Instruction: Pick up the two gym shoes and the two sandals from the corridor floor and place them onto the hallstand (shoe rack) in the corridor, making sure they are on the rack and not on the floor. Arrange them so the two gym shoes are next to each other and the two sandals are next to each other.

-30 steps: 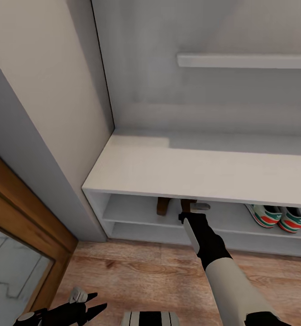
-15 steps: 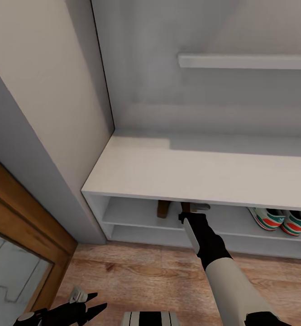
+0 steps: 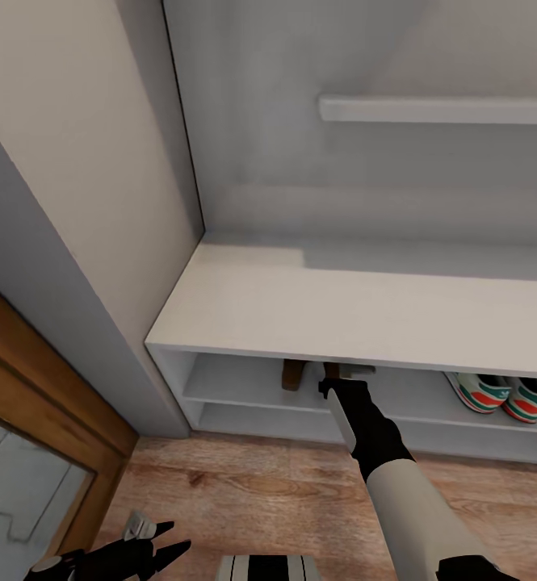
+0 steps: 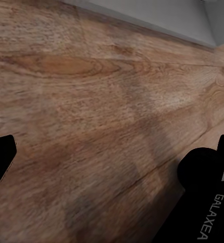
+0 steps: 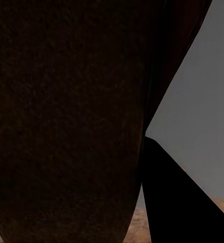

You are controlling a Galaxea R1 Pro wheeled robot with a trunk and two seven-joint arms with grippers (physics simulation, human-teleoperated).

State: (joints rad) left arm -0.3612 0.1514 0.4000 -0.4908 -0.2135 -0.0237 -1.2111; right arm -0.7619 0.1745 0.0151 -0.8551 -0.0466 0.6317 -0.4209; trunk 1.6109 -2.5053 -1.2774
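The light-grey hallstand (image 3: 357, 311) fills the head view. Two white gym shoes (image 3: 482, 391) (image 3: 531, 399) with green stripes sit side by side on its upper tier, at the right. One brown sandal (image 3: 292, 374) stands on the same tier, further left. My right gripper (image 3: 339, 373) reaches under the bench top just right of it, shut on the second sandal (image 3: 330, 369). That sandal's dark brown surface (image 5: 66, 116) sits close against the right wrist camera, beside one black finger (image 5: 177, 202). My left gripper (image 3: 159, 549) hangs open and empty over the corridor floor (image 4: 91, 91).
A grey wall shelf (image 3: 438, 109) hangs above the bench. A wood-framed door (image 3: 34, 403) stands at the left, beside a beige wall. Wood-plank floor (image 3: 252, 492) lies in front of the rack. A lower tier (image 3: 252, 415) runs under the shoes.
The head view has drifted slightly, so the gym shoes sit a little further right in the picture. Both arms hold their places.
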